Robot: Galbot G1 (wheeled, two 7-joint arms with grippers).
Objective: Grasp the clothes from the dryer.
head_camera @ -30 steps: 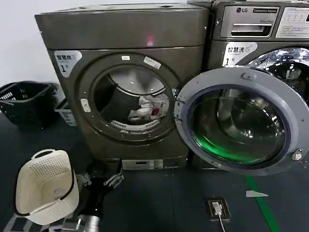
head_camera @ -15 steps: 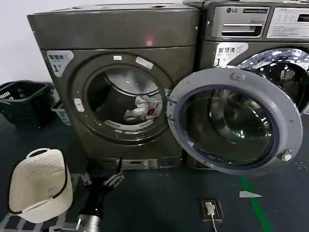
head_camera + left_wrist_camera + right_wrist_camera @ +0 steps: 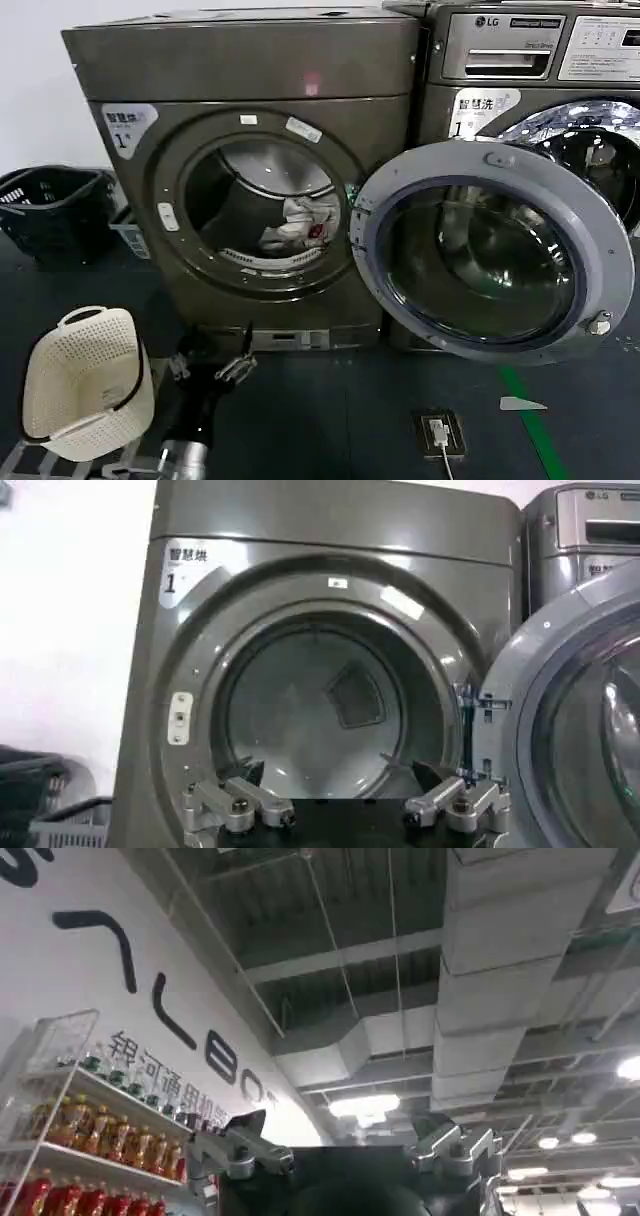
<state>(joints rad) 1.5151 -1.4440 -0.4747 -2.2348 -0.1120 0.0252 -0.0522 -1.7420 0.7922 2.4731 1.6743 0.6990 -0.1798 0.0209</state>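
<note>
Dark flooring is running up to the dryer (image 3: 250, 170), whose door (image 3: 495, 250) is hanging wide open to its right. Starting from the left fingers (image 3: 240, 802): they are spread wide, holding nothing, touching nothing, and pointing at the porthole from low in front of the dryer. The left gripper (image 3: 212, 360) is sitting below the drum opening, near the floor. The clothes (image 3: 303, 222) are lying inside the drum, toward its right side near the front lip, up and slightly right of those fingers, with no clear long axis to the crumpled bundle. By my judgement the left arm is the nearer one and needs to rise and reach in through the opening. The right gripper (image 3: 345, 1153) is pointing at the ceiling, away from the dryer, its fingers also spread and empty. A cream basket (image 3: 85, 380) is standing left of the dryer's base.
</note>
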